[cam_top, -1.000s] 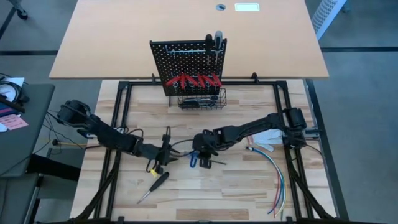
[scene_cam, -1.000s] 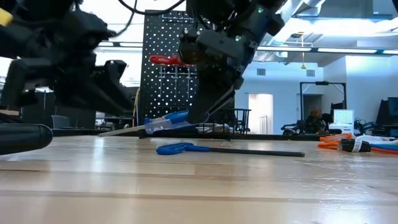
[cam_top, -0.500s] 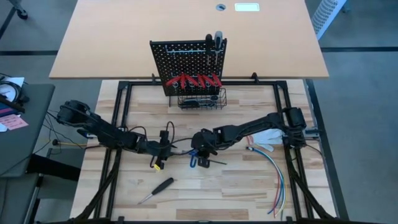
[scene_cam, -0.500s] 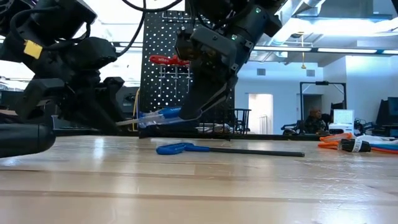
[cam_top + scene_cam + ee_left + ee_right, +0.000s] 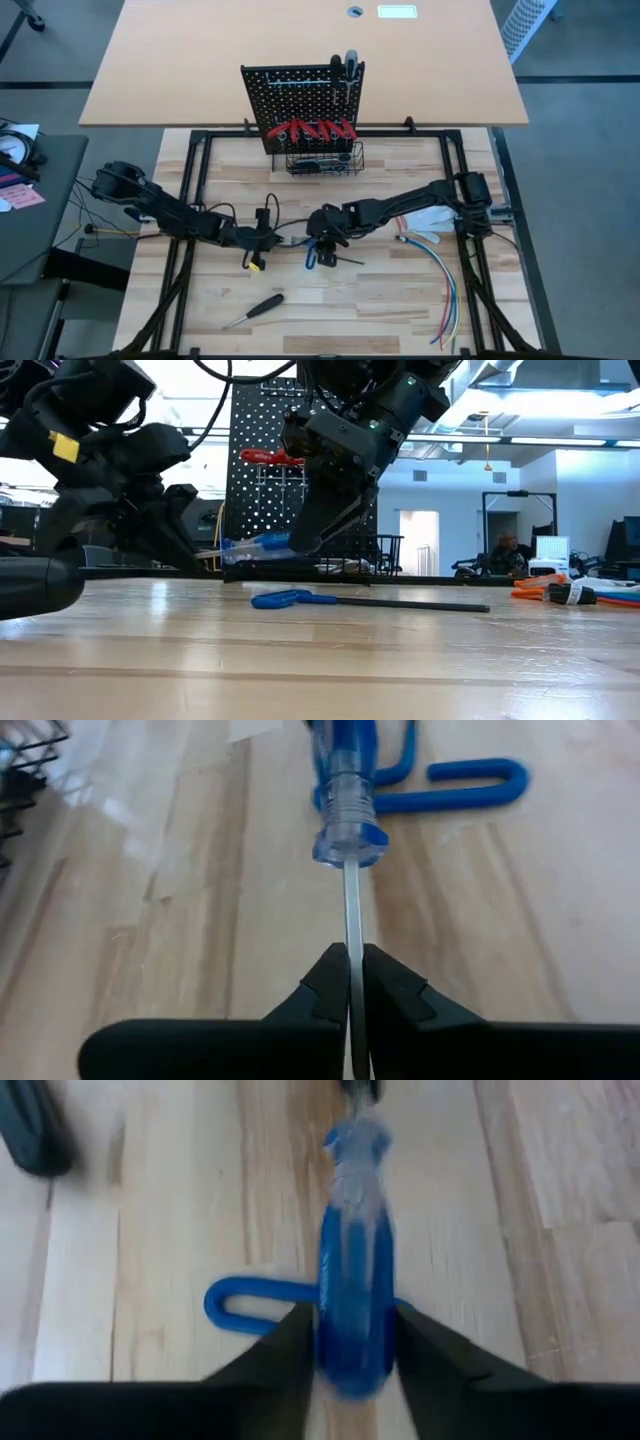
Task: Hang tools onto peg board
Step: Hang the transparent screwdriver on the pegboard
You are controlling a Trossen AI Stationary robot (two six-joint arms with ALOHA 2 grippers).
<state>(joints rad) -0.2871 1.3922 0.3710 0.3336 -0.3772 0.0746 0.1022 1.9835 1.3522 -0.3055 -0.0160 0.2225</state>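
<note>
Fingers of the left gripper (image 5: 352, 982) are clenched on the metal shaft of the blue-handled screwdriver (image 5: 345, 790), while the right gripper (image 5: 348, 1342) opens around its handle, the tool level above the middle of the desk (image 5: 400, 300). A blue-handled hex key lies beneath. Toward the back edge stands the peg board (image 5: 300, 92), red-handled tools (image 5: 310, 130) hanging on it.

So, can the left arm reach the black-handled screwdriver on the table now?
Probably not right away: the left gripper has its jaws shut on the blue screwdriver, whose handle the right gripper also flanks. The black-handled screwdriver itself lies uncovered nearby.
</note>
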